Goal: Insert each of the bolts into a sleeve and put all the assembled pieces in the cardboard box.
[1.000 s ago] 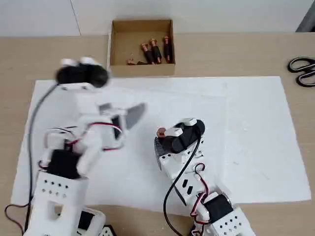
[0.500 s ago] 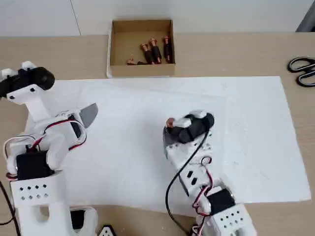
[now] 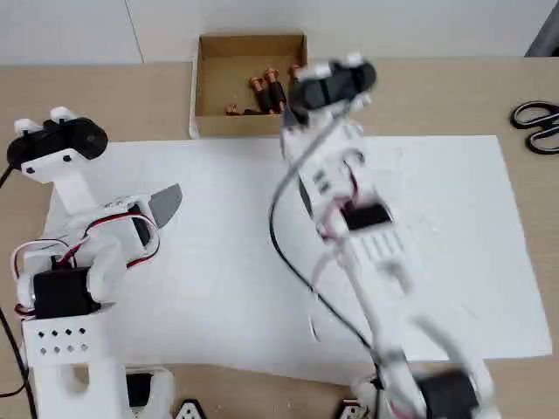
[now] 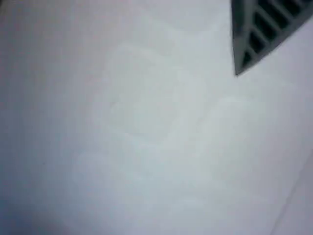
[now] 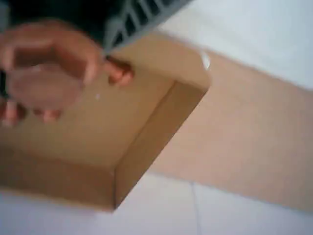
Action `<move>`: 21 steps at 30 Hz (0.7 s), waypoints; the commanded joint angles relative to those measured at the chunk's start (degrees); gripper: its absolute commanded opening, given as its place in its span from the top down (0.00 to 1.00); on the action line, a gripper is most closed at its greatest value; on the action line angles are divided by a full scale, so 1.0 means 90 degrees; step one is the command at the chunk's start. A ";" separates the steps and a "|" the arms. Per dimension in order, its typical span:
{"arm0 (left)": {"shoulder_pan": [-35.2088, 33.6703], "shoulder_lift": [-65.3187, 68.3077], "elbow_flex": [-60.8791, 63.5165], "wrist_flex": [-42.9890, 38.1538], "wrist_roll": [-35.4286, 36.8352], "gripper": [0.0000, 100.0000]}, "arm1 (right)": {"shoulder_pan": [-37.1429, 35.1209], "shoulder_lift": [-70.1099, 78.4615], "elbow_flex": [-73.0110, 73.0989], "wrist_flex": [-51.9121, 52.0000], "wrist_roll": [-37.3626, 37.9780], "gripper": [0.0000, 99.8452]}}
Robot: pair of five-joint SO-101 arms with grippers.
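Dropping step: the right gripper (image 3: 301,89) hangs over the right-hand part of the cardboard box (image 3: 251,126), clenched on a held piece (image 5: 44,73). With several pieces in the box, the task looks far along.

How to do it well: lower the piece inside the box walls before letting go. Choose bare floor beside the pieces lying there. Keep it level, so it does not bounce over the wall and the bolt does not slide out of its sleeve.

Held piece: a rounded copper-coloured head with something dark behind it, too close to the lens to tell more. It is above the box floor, near the box's right wall.

Pieces in the box (image 3: 266,90): dark sleeves with copper bolt ends, lying side by side toward the right of the box floor. A smaller copper bit (image 3: 231,110) lies nearer the wall that faces the arms.

Left gripper (image 3: 166,202): well apart from the box, off its near left corner, over the white sheet (image 3: 437,227). Whether it is released or clenched, I cannot tell.

White sheet: begins just beside the box's near wall.

Scissors (image 3: 537,122): far to the right of the box, on the bare table (image 3: 419,96).
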 commanded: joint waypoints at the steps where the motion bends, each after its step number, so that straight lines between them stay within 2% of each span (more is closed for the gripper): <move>1: 0.0000 -0.0078 -0.0151 0.0029 -0.0068 0.69 | 0.0054 0.1900 -0.1856 -0.0952 0.0068 1.00; 5: 0.0000 -0.0078 -0.0142 0.0029 -0.0068 0.69 | 0.0054 0.3736 -0.3595 -0.1568 0.0068 1.00; 14: 0.0000 -0.0078 0.0093 0.0000 -0.0068 0.69 | 0.0054 0.7263 -0.7336 -0.1568 0.0059 1.00; 21: 0.0000 -0.0078 0.0093 -0.0010 -0.0068 0.69 | 0.0054 0.8933 -0.8996 -0.1548 0.0078 0.99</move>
